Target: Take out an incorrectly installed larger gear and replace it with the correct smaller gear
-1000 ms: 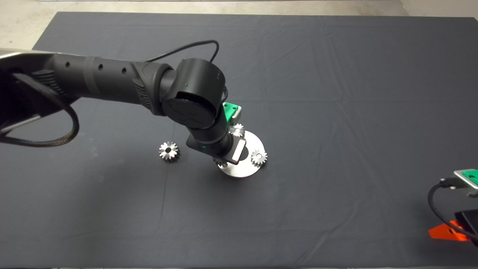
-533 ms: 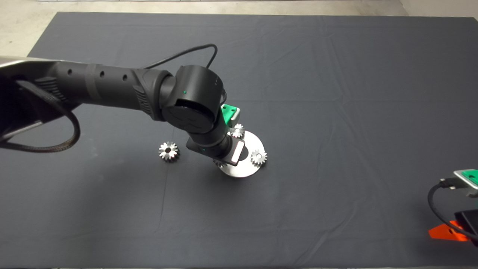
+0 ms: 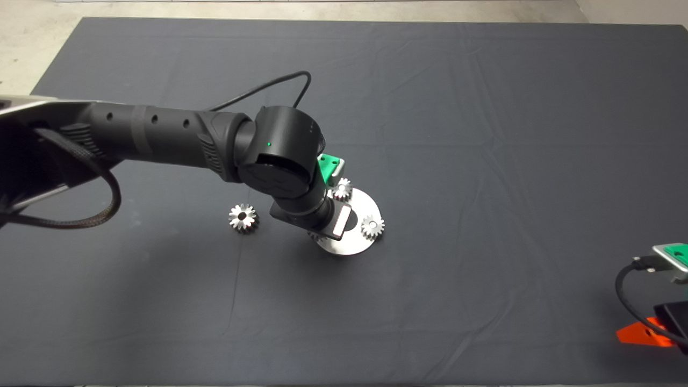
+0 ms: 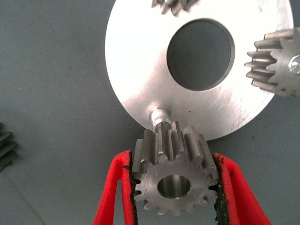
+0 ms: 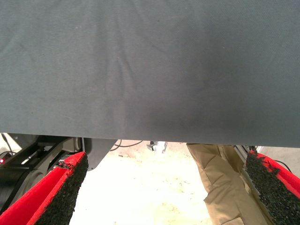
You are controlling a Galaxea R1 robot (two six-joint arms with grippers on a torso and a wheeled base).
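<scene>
Gripping the smaller gear (image 4: 173, 180), left gripper (image 4: 174, 187) holds it above a bare pin (image 4: 158, 115) on the round plate (image 4: 140, 75), mid-mat; right gripper (image 5: 164, 187) parked open, near-right corner.

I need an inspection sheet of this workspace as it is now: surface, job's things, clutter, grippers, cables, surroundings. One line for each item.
Surface: dark mat, creased, covering the table.
Job's things: the smaller gear is held beside a bare peg on the round metal plate; two like gears sit on the plate; the larger gear lies on the mat apart from the plate.
Clutter: nothing seen.
Grippers: left gripper shut on the smaller gear at the plate's edge; right gripper open, parked at the mat's lower right edge.
Cables: black cable looping over the left arm; another by the right gripper.
Surroundings: pale floor beyond the mat; a person's leg in the right wrist view.
</scene>
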